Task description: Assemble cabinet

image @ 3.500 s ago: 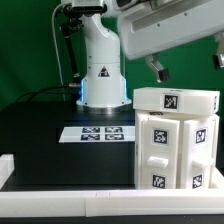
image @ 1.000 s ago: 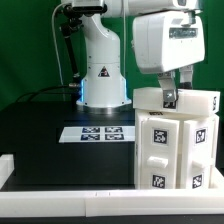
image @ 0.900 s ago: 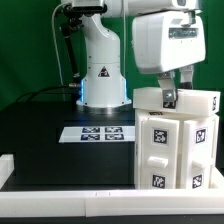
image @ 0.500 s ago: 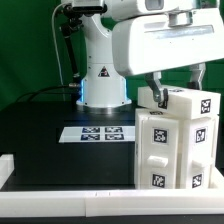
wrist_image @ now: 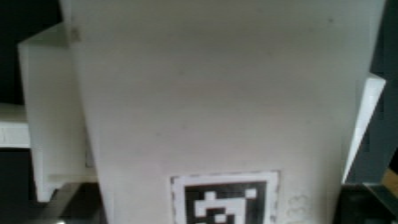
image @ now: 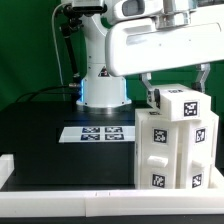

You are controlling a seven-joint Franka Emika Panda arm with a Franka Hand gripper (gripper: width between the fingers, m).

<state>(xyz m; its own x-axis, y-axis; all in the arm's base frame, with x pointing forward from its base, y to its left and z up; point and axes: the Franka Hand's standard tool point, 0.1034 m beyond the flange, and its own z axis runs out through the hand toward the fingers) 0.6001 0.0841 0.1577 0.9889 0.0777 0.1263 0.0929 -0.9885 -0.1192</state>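
The white cabinet body [image: 172,150] stands at the exterior view's right, with tagged panels on its front. A white top panel [image: 186,104] with a tag sits turned at an angle on top of it. My gripper [image: 178,88] is shut on this top panel, one finger [image: 150,96] on each side of it. I cannot tell whether the panel rests on the body or hangs just above it. In the wrist view the same white panel [wrist_image: 205,100] fills most of the picture, its tag [wrist_image: 228,200] close to the jaws, and my fingers show at the bottom corners.
The marker board [image: 100,132] lies on the black table to the left of the cabinet in the exterior view. The arm's white base [image: 103,75] stands behind it. A low white rim [image: 60,180] runs along the table's front and left.
My gripper came down onto the cabinet's top, closed on the top panel and turned at the wrist. The panel has turned with it and now sits at an angle.
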